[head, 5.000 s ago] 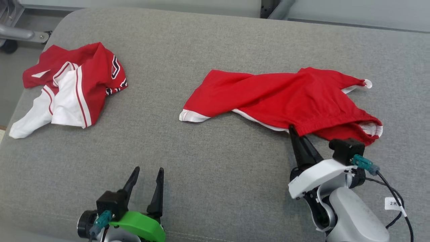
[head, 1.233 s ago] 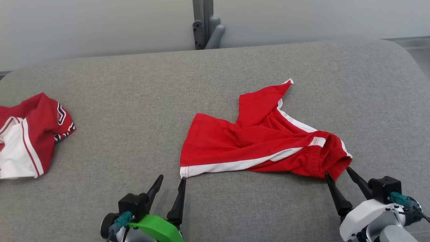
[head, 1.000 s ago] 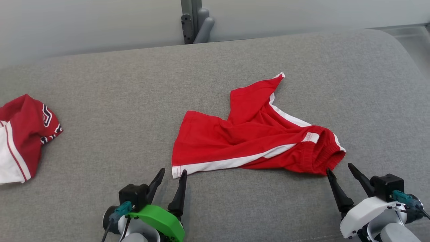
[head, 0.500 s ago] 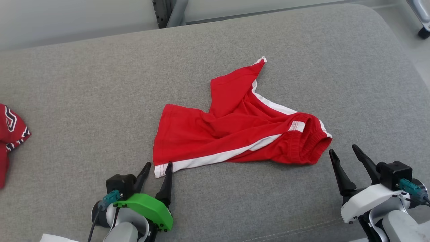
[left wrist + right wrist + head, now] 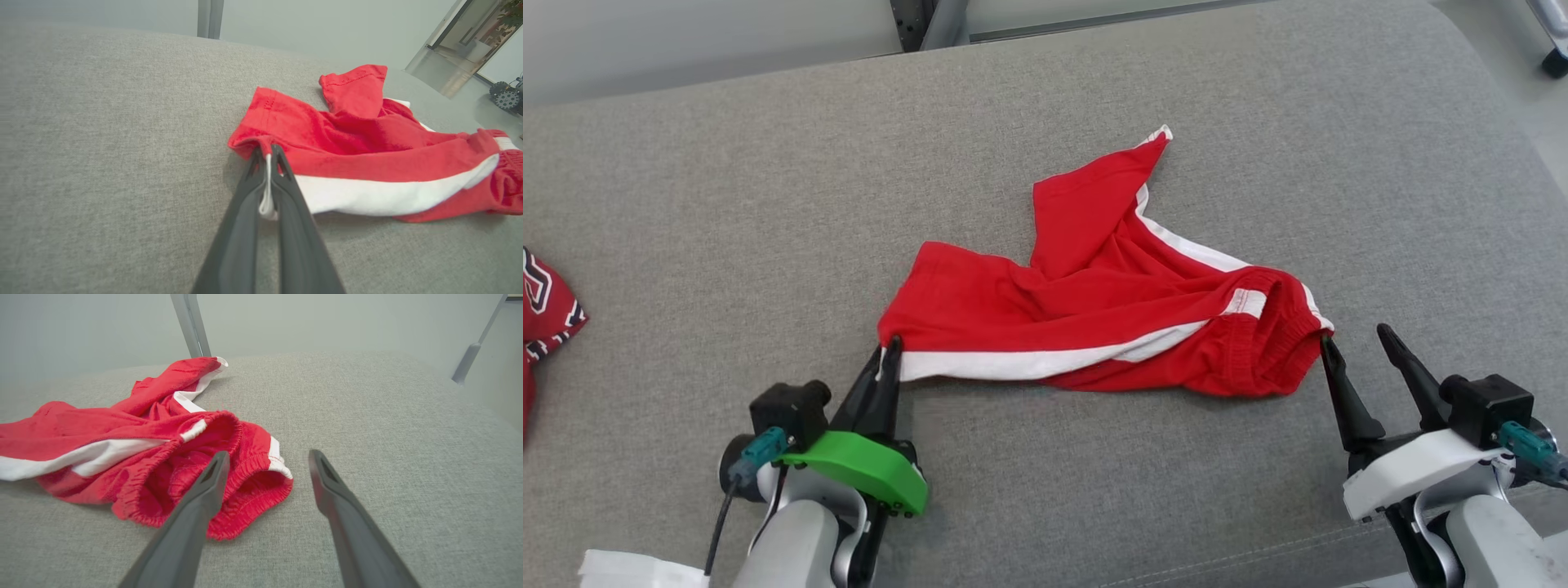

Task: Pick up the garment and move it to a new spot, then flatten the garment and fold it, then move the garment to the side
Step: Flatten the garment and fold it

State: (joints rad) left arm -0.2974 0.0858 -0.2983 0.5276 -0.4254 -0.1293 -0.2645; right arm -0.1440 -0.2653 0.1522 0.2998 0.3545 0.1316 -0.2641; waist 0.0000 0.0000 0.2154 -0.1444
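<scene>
The garment [image 5: 1094, 318] is a pair of red shorts with white side stripes, lying crumpled in the middle of the grey cushion [image 5: 1045, 98]. My left gripper [image 5: 888, 347] is shut on the hem corner of the near leg, and in the left wrist view the white stripe edge is pinched between the fingers of that gripper [image 5: 267, 153]. My right gripper [image 5: 1352, 343] stands open at the elastic waistband [image 5: 245, 473]. Its left finger [image 5: 204, 490] touches the waistband's edge and the right finger [image 5: 327, 486] is over bare cushion.
A second red, white and black garment [image 5: 543, 310] lies at the cushion's left edge. A metal post [image 5: 923, 16] rises behind the cushion, and a caster wheel [image 5: 1553, 61] stands on the floor at the top right. The cushion's front seam runs near my arms.
My left gripper has shut on the shorts' near hem corner. My right gripper has moved forward to the waistband. The head view shifted a little.
</scene>
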